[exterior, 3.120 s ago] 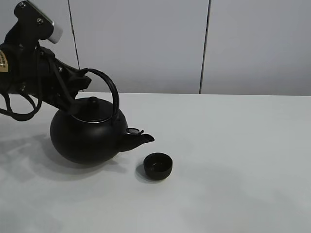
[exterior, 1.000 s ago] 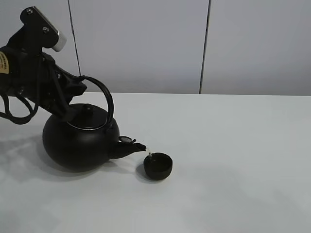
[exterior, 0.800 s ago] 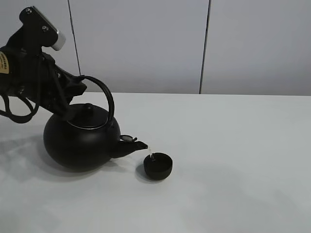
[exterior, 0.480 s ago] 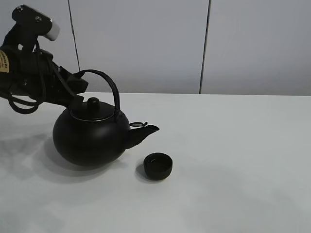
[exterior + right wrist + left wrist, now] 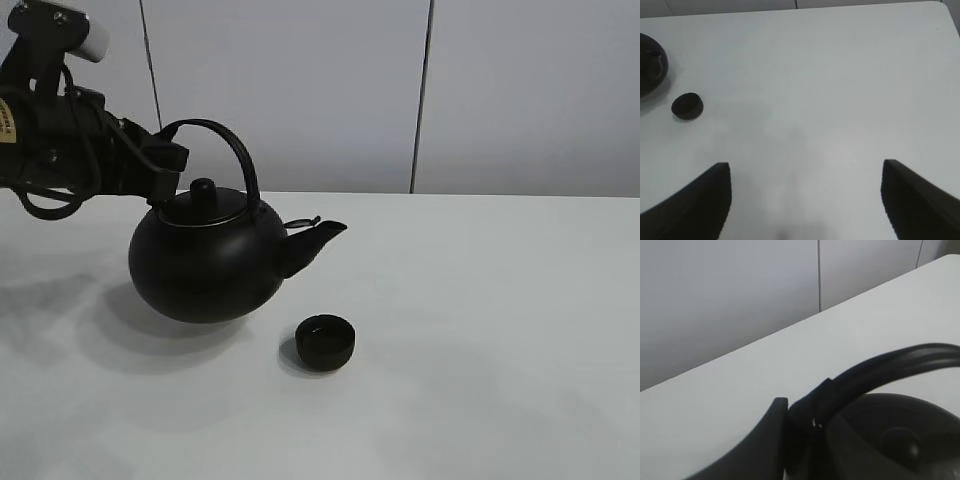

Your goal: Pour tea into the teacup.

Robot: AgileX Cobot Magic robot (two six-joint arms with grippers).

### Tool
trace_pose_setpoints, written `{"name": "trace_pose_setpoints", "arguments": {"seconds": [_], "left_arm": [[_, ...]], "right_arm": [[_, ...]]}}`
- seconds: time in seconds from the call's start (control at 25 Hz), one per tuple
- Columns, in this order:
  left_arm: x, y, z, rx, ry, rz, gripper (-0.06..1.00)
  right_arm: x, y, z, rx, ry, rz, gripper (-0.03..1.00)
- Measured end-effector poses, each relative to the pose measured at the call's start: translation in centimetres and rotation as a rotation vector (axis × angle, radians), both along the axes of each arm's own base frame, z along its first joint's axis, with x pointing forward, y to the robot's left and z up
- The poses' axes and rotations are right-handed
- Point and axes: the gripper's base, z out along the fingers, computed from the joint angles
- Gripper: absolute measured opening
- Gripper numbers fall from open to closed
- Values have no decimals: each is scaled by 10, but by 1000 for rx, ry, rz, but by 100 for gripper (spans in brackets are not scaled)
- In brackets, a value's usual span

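Note:
The small black teacup (image 5: pixel 325 341) stands on the white table (image 5: pixel 480 330). It also shows in the right wrist view (image 5: pixel 687 106). The big black kettle (image 5: pixel 205 262) hangs level above the table, left of the cup, with its spout (image 5: pixel 318 237) high above the cup. My left gripper (image 5: pixel 163 168) is shut on the kettle's arched handle (image 5: pixel 890 365), at the end away from the spout. No stream of tea shows. My right gripper (image 5: pixel 805 205) is open and empty over bare table, far from the cup.
A grey panelled wall (image 5: pixel 420 90) runs behind the table's back edge. The kettle's shadow (image 5: pixel 150 345) lies on the table under it. The table's far right corner (image 5: pixel 940 5) shows in the right wrist view.
A second ago the kettle was tilted and a thin stream ran into the teacup. The kettle has since swung back level and risen up and to the right; the stream has stopped.

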Motion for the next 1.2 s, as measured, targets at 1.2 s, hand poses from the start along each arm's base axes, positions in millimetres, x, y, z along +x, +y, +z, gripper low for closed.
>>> {"name": "trace_pose_setpoints", "arguments": {"seconds": [1.2], "left_arm": [[-41, 66, -11, -66, -18, 280, 12]], "right_arm": [[0, 0, 0, 0, 0, 0, 57]]}}
